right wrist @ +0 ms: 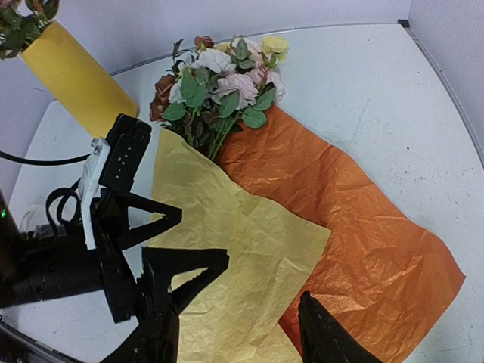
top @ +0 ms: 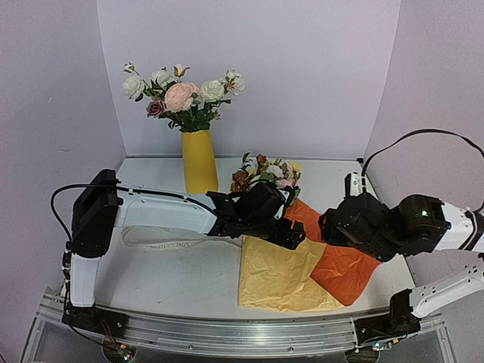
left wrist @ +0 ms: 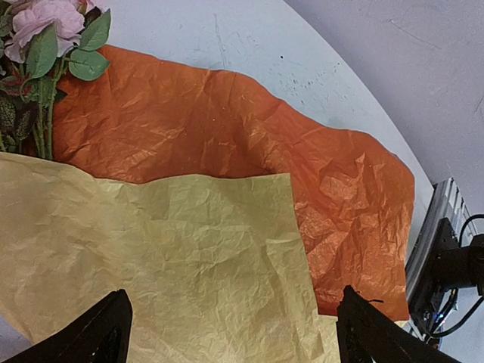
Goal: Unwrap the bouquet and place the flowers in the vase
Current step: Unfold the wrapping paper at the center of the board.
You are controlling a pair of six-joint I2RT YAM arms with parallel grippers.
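Vase, upper left of centre in top view, upright on the surface, mouth already full w/ big rose bunch. Tall, slim, prob. tippy. L pincer spread wide, hovering over yellow paper, pinching nothing. Flowers lie mid-frame, heads toward back wall, stems running down onto the opened sheets where yellow meets orange paper. Judged light, floppy, blooms fragile: take stems as a bundle just below the leaves, not the heads. Paper thin, crinkly, likely slides. R pincer, lower right in top view, fingers apart above yellow paper, nothing btw them.
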